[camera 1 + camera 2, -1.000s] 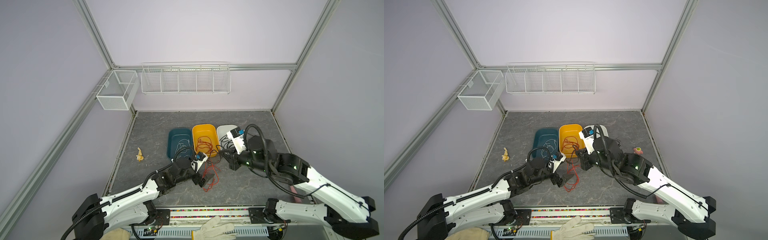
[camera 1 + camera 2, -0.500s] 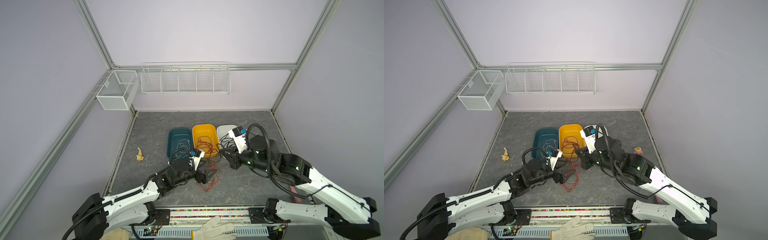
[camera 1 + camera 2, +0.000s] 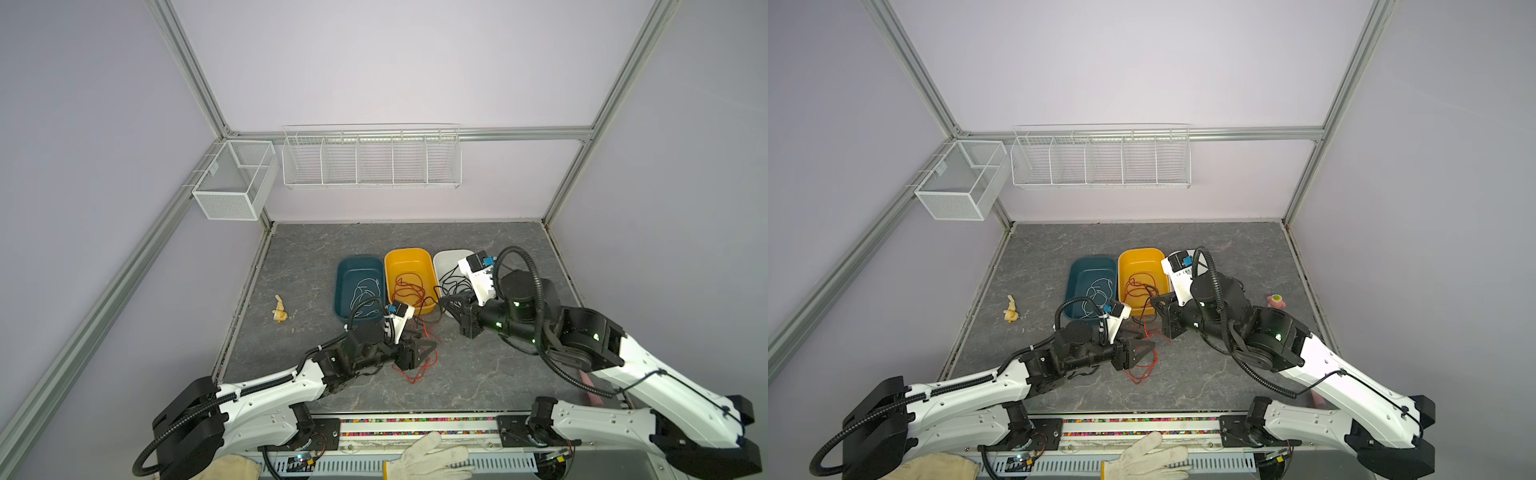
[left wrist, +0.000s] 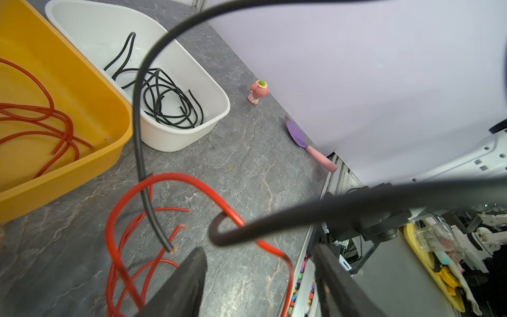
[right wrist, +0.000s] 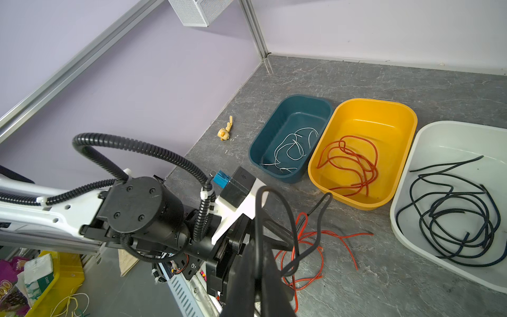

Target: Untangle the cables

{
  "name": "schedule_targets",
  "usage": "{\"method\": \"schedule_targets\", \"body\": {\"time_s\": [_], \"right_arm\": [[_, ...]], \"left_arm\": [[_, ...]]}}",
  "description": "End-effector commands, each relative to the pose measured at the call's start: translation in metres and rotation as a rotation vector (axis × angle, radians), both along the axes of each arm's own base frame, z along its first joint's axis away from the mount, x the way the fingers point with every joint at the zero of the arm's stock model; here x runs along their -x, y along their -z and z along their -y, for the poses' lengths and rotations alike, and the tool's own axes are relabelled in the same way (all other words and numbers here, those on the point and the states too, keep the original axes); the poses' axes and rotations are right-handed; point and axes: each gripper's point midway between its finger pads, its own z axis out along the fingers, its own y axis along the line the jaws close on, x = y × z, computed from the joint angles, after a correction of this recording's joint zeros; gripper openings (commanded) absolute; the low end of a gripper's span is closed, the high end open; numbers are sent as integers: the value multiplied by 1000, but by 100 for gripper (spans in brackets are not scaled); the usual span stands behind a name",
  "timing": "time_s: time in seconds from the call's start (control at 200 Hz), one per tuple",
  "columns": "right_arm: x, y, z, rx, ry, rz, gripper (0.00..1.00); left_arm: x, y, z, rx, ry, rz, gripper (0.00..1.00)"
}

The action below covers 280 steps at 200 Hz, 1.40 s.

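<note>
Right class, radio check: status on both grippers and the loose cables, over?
Left gripper open around red cable. Right gripper shut on black cable. Black crosses the red loop, tangled.

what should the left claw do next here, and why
Probably close the left claw on the red cable. Its jaws stand open with the red loop running between them, and the black cable, pinched in the shut right claw, crosses that loop. Pinning the red should let the black pull free.
</note>
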Motion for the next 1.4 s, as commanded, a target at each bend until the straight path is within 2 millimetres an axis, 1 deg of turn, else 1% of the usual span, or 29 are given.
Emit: {"method": "schedule_targets", "body": {"time_s": [0.0,0.065,0.215,0.38,0.435,0.525,0.59,0.765,0.915,1.065,1.145,1.194,1.224,1.394], "right_arm": [[-1,-22,5,-61,19,34,7],[-2,-22,5,-56,23,37,7],[-2,-22,6,-58,23,39,7],[-3,-21,7,-52,29,42,7],[-2,-22,7,-54,29,42,7],[-3,-22,8,-54,33,45,7],[-3,-21,8,-52,33,44,7],[-3,-21,7,-54,33,43,7],[-3,-20,7,-51,33,41,7],[-4,-20,10,-47,43,48,7],[-5,-19,12,-42,51,51,7],[-5,-19,13,-39,55,54,7],[-5,-18,14,-38,58,55,7],[-8,-20,23,-38,97,77,7]], "left_arm": [[2,-15,9,31,24,-7,59],[3,-13,12,23,34,-15,58],[3,-11,13,23,38,-17,51],[4,-9,15,17,48,-20,46],[4,-9,15,17,50,-21,42],[4,-8,14,14,45,-19,39],[3,-9,14,13,44,-15,33],[3,-10,15,18,45,-9,31],[3,-10,15,18,46,-7,20],[4,-9,14,10,48,-4,15],[5,-7,11,2,50,1,6],[5,-5,10,-5,49,2,4],[6,-3,8,-7,48,2,0],[10,9,0,-26,44,-11,0]]}}
